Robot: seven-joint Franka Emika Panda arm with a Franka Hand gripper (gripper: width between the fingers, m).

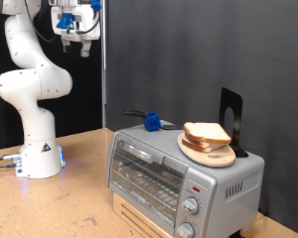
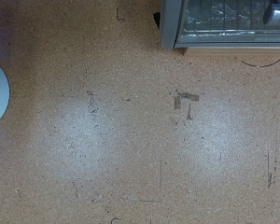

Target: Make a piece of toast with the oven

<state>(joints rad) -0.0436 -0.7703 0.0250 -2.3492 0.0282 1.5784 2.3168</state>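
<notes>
Nearest, the oven (image 1: 179, 177) is sitting door closed at lower right, bread slices (image 1: 208, 135) resting on top. High at upper left, the gripper (image 1: 77, 45) is hanging empty, fingers spread wide; descending blindly risks striking the oven.

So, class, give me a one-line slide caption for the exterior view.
Panda arm's gripper raised high, away from the closed oven, with bread slices on a wooden plate on top.

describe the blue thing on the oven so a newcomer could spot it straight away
Find the silver-grey toaster oven at the exterior view's bottom right. On its flat top, at the back corner towards the view's left, sits a small bright blue object with a dark handle-like piece beside it. It is the only blue item there; the stacked bread on the wooden plate is tan.
</notes>
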